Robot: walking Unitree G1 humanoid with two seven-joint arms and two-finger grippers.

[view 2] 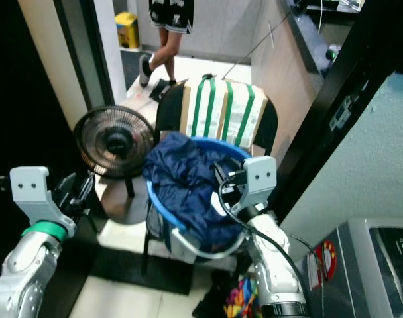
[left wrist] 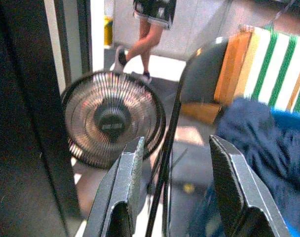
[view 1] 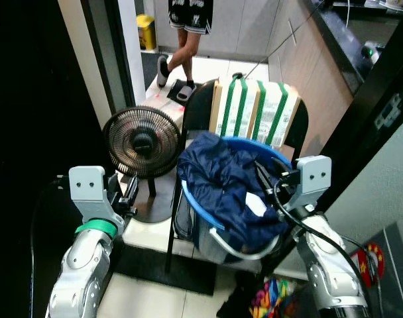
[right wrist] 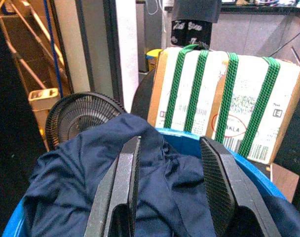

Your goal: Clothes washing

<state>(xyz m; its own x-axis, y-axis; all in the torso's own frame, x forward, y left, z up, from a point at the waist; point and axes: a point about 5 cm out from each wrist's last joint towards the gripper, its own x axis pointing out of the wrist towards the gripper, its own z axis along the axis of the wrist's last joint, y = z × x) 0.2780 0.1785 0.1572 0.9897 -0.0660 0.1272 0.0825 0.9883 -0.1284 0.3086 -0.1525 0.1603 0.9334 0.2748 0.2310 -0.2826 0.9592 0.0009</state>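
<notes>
Nearest the camera, the right gripper [right wrist: 167, 192] hovers just above the right side of the heap in the blue plastic basin [view 1: 200, 213], its two ribbed black fingers [right wrist: 216, 187] spread wide with nothing between them; whether their tips brush the cloth below cannot be told. The left gripper [left wrist: 177, 190] hangs off the basin's left side, beside the chair's thin black frame, fingers likewise wide apart and empty, pointing toward the fan.

The navy garment [view 1: 221, 179] lies heaped in the round basin, a soft, crumpled fabric piled highest toward the far-left rim and spilling over the near-right edge, where a small white tag [view 1: 256, 206] shows. Its bulk runs roughly from far-left to near-right across the basin. The basin sits on the seat of a black chair [view 1: 200, 99].

Behind the basin, against the chair's backrest, stands a flat cardboard box [view 1: 254, 112] bound with green straps. Left of the chair, a small round fan [view 1: 142, 142] with a dark wire grille stands on a pale step. Farther off, a person's legs [view 1: 181, 56] stand on a light floor.
</notes>
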